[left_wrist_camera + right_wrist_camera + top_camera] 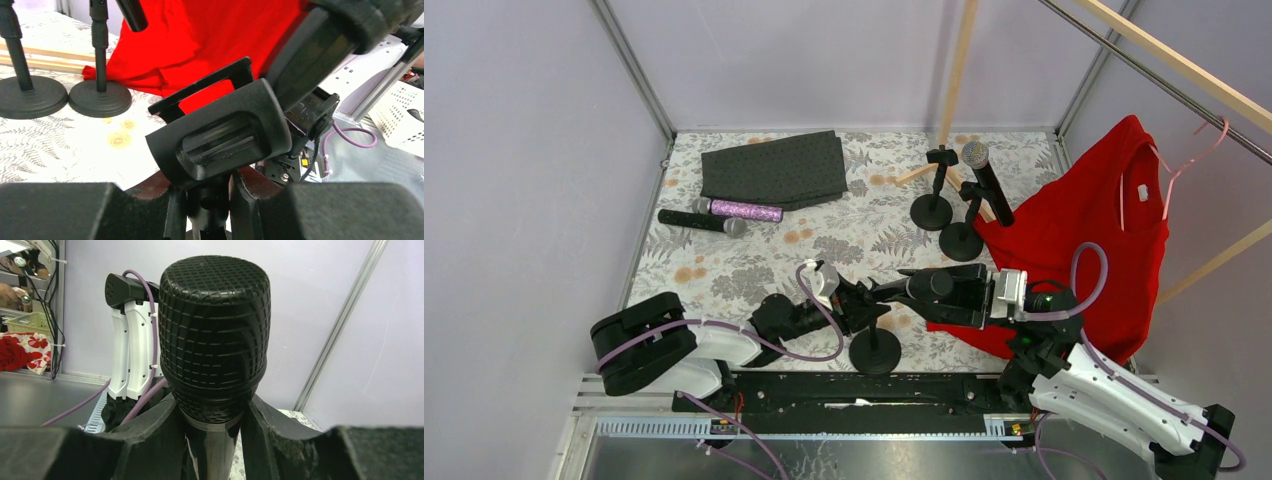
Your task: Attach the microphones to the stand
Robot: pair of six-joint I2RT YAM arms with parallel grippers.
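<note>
Far L on the mat (pixel 724 275) we see a purple mic (pixel 742 211) & a loose black mic (pixel 690 219) lying flat. Our L gripper (pixel 209 202) is clamped on the stand (pixel 875 352) below its clip (pixel 220 134). R gripper (pixel 214 442) grips the held mic (pixel 215 335), head up, just beside that clip.

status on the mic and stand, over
Left fingers shut on stand post, under the clip. Right fingers shut on black microphone, beside the clip, not seated. Nothing between them; red shirt lies alongside.

Pale lilac walls (pixel 514 150), metal posts (pixel 632 68), floral tabletop (pixel 724 265)
</note>
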